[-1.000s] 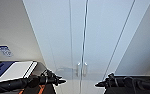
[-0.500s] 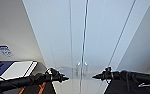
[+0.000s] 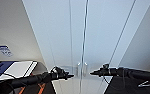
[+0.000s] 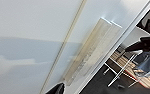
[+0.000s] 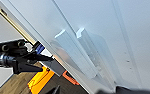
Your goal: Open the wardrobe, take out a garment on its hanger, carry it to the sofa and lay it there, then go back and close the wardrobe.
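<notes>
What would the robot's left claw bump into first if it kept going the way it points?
Probably the paired handles of the wardrobe: the left gripper points sideways at them, though depth is unclear.

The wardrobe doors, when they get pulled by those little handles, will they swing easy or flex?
The wardrobe doors are flat, full-height panels, so likely stiff, swinging as one piece. The paired handles look small and smooth, so a claw may slip. Tall and narrow, it could rock if yanked.
</notes>
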### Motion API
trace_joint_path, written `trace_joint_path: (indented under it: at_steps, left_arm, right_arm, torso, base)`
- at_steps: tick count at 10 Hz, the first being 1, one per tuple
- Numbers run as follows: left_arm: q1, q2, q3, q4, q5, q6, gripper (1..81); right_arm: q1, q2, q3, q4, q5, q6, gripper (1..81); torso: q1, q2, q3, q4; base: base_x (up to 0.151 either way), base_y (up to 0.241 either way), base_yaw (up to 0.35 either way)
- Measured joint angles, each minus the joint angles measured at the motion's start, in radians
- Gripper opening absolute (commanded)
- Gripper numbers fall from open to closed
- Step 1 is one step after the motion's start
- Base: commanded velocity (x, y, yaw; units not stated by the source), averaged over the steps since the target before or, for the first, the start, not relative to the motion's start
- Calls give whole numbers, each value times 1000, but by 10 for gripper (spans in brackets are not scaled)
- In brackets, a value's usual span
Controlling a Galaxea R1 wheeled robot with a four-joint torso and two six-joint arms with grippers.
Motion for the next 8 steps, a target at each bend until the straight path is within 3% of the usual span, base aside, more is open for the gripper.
trace_joint_path:
  at_steps: [5,8]
  left_arm:
    - [0,69,-109,0,0,-10,811]
    - [0,109,-157,0,0,-11,811]
  right_arm:
    - [1,130,-131,3,0,1,811]
    - [28,156,-144,4,0,10,811]
  torso:
    - [0,1,-1,0]
    - [1,1,-1,0]
  base:
    - [0,0,0]
    - [0,0,0]
